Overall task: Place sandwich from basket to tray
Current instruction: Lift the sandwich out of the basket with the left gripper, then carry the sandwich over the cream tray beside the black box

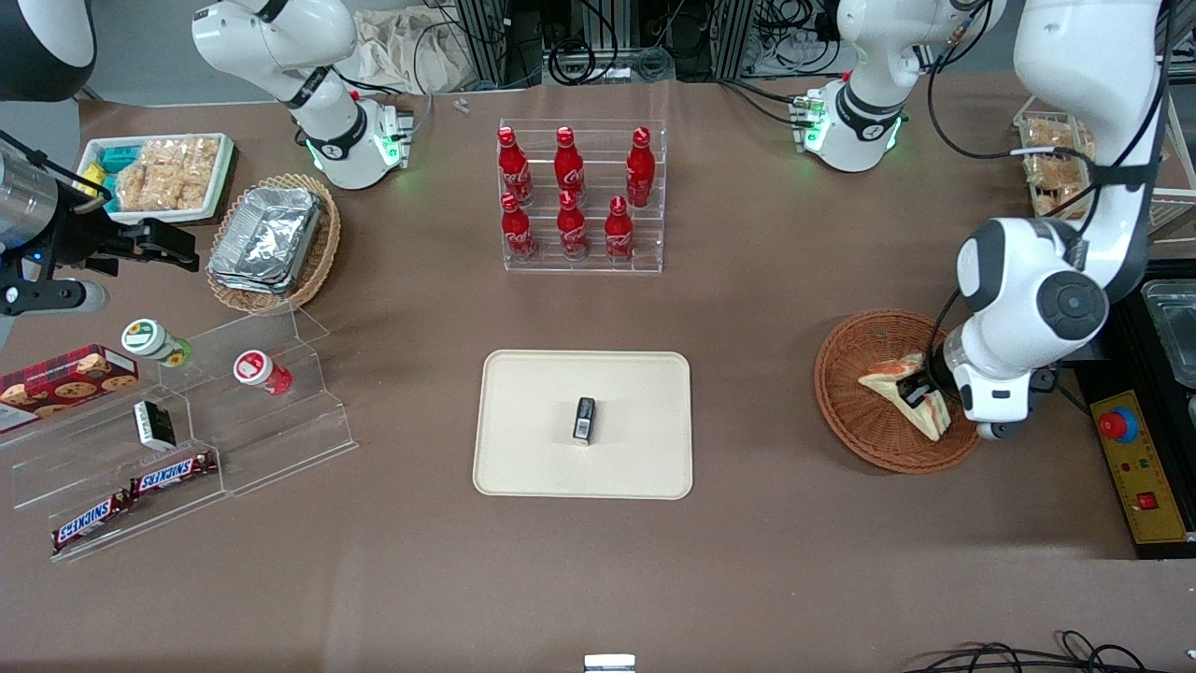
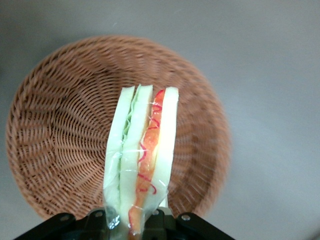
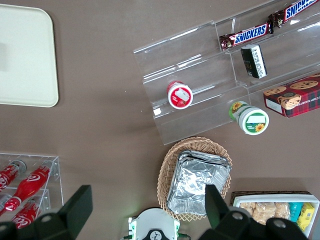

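Clearly the gripper (image 2: 134, 220) was clamped on the sandwich (image 2: 142, 160), holding the wedge on edge just above the basket (image 2: 55, 130), so it could be carried toward the tray (image 1: 523, 393), well away.

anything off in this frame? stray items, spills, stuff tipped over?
One oddity: a small dark box already lies mid-tray, where the sandwich is headed. On the acrylic step shelf a red-lidded cup stands upright. The gripper, over the basket, is shut on the wrapped sandwich. No spills.
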